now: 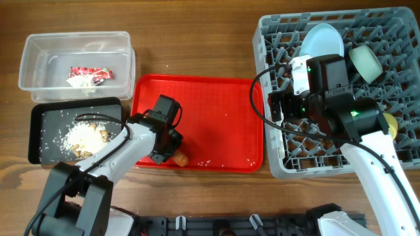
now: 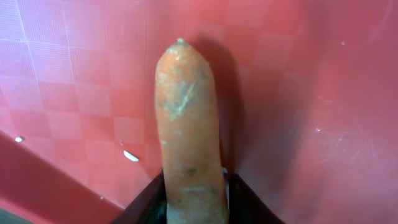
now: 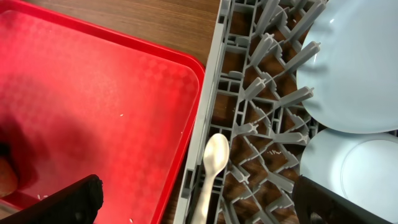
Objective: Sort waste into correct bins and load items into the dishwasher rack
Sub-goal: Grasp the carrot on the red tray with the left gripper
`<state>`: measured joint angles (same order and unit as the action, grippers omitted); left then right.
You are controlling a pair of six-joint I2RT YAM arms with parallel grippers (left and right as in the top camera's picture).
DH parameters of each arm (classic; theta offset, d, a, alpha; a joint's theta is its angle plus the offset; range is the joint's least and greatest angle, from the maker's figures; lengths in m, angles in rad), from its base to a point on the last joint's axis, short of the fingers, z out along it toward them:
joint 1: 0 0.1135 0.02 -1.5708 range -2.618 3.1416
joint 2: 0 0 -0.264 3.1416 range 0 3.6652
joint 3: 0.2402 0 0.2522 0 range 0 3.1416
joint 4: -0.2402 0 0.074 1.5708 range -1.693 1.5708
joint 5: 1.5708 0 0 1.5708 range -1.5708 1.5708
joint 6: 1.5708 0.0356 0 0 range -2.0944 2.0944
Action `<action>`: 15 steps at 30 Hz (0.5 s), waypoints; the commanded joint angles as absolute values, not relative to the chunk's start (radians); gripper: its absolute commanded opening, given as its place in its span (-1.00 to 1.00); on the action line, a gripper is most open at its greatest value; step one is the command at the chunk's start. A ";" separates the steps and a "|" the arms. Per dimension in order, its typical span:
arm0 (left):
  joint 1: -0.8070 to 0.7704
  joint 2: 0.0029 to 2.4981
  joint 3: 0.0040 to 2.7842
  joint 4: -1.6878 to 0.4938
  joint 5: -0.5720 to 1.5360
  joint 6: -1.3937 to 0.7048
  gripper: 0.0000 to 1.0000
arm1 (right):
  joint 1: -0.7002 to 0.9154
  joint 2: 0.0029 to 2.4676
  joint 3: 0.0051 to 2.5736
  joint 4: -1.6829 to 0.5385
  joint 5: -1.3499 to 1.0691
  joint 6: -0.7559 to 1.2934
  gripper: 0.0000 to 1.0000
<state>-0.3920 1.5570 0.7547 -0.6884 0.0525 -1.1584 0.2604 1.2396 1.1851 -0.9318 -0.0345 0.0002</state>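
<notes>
My left gripper (image 1: 172,149) is shut on the small orange carrot (image 2: 186,118), low over the near edge of the red tray; the carrot also shows in the overhead view (image 1: 180,158). My right gripper (image 3: 199,204) is open over the left edge of the grey dishwasher rack (image 1: 394,19). The white plastic spoon (image 3: 215,157) lies on the rack's edge between its fingers, untouched. The light-blue plate (image 1: 321,39), the mint bowl (image 1: 365,62) and the yellow cup (image 1: 391,122) are in the rack. The clear tub (image 1: 39,46) holds the red-and-white wrapper (image 1: 92,72) and the tissue (image 1: 81,81). The black tray (image 1: 39,131) holds crumbs (image 1: 85,137).
The large flat red tray (image 1: 210,111) lies between the bins and the rack, with a few crumbs on it. The right wrist view shows the plate (image 3: 354,62) and a second light-blue dish (image 3: 348,168) among the rack's pegs. Cables hang off the right arm.
</notes>
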 commanded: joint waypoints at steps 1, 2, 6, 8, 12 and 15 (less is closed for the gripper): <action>-0.395 1.595 0.740 -0.676 0.032 -1.129 -0.44 | 0.260 1.240 1.185 -0.933 -0.054 0.010 1.00; -0.395 1.595 0.740 -0.677 0.032 -1.129 -0.44 | 0.260 1.240 1.185 -0.933 -0.054 0.010 0.99; -0.395 1.578 0.740 -0.691 0.031 -1.128 -0.55 | 0.260 1.240 1.185 -0.934 -0.054 0.010 0.99; -0.395 1.523 0.741 -0.699 0.031 -1.115 -0.58 | 0.260 1.240 1.185 -0.936 -0.054 0.010 0.99; -0.395 1.365 0.741 -0.733 -0.034 -1.052 -0.74 | 0.260 1.240 1.185 -0.936 -0.054 0.010 0.99; -0.381 1.215 0.741 -0.752 -0.116 -0.963 -0.79 | 0.260 1.240 1.185 -0.936 -0.054 0.009 0.99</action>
